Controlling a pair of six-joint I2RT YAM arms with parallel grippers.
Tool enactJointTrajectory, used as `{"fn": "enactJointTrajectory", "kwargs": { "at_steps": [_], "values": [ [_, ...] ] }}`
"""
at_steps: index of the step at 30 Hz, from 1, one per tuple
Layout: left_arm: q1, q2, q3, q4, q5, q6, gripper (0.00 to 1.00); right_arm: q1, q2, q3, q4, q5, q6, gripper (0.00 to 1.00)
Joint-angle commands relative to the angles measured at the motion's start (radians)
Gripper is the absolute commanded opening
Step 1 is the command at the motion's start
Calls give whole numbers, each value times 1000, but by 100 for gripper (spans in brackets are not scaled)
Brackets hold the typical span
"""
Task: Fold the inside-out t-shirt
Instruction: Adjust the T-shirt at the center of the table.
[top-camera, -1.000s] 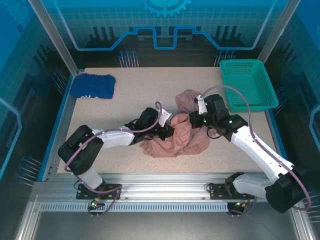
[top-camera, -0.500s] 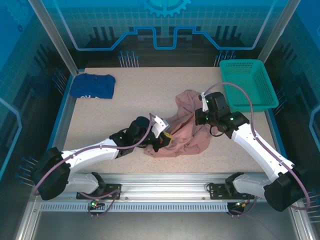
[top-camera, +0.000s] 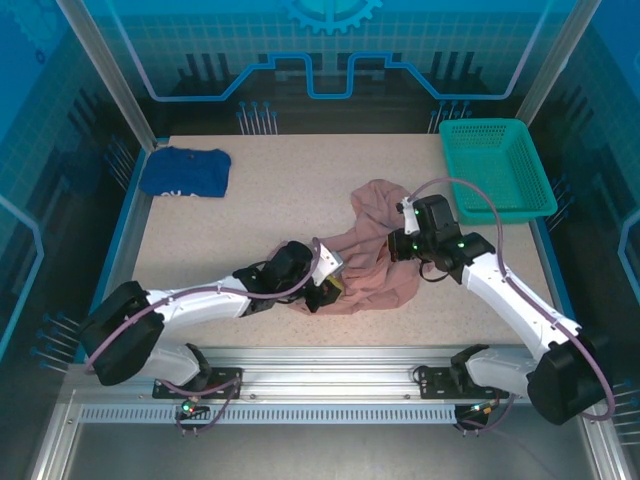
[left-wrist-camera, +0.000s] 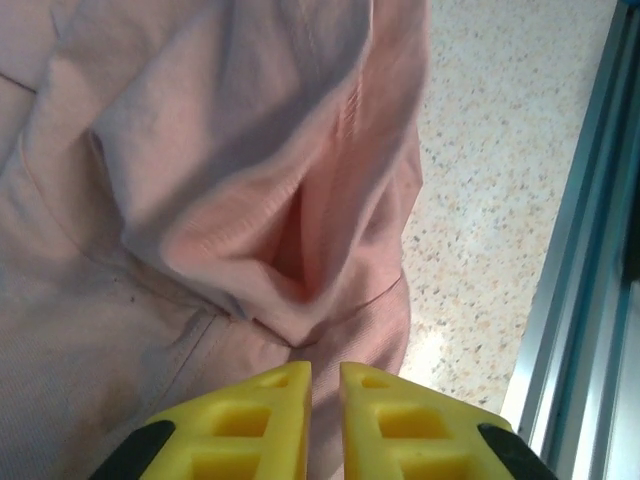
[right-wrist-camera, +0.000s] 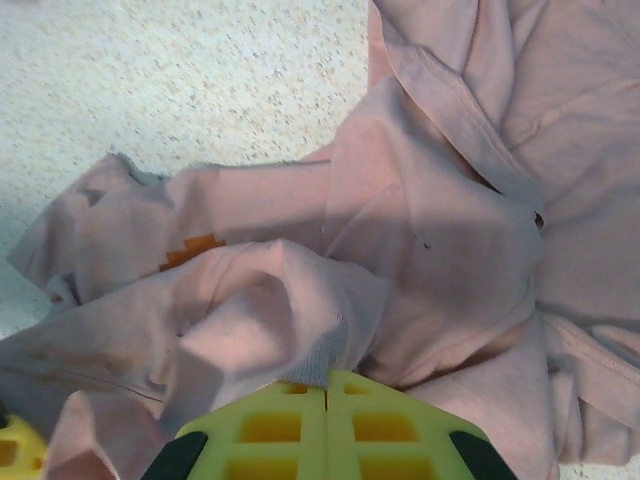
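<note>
Bench (top-camera: 270, 200), near to far.

- Near edge, slightly left of centre: the left claw (top-camera: 325, 290) is laid low at the near-left hem of the inside-out t-shirt (top-camera: 370, 275). In the left wrist view its yellow fingers (left-wrist-camera: 250, 420) are held narrowly apart. A thin slit is seen between them and no cloth is seen inside it. A puckered fold of pink fabric lies just ahead of the tips, and the bench's near edge rail (left-wrist-camera: 590, 250) is seen just beside the cloth.
- Centre-right, nearer the near edge than the far one: the t-shirt is found crumpled in a loose heap, with seams and hems exposed. One lobe is drawn toward the far edge.
- Right side of the heap: the right claw (top-camera: 398, 243) is held up above the bench. In the right wrist view its fingers (right-wrist-camera: 390, 430) are pressed together, with a bunched fold and ribbed hem gathered at the tips, apparently pinched there. A small orange mark (right-wrist-camera: 190, 250) is noted on the fabric.
- Far left corner: a folded blue garment (top-camera: 185, 172) is laid well apart from the shirt.
- Far right corner: a green basket (top-camera: 497, 165) is set at the bench edge.
</note>
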Motion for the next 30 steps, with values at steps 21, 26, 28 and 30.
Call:
{"fn": "enactJointTrajectory", "kwargs": {
  "at_steps": [21,26,28,30],
  "values": [
    [-13,-3,98,-41,42,81,72,-16,-52,-28,24,-39,1,0],
    [-79,10,101,-18,-51,82,72,-17,-49,-21,28,-45,8,0],
    [-103,29,108,-17,-100,109,73,-17,-44,-22,29,-47,7,0],
    [-112,53,121,-20,-134,135,73,-16,-41,-22,30,-52,8,0]
  ]
}}
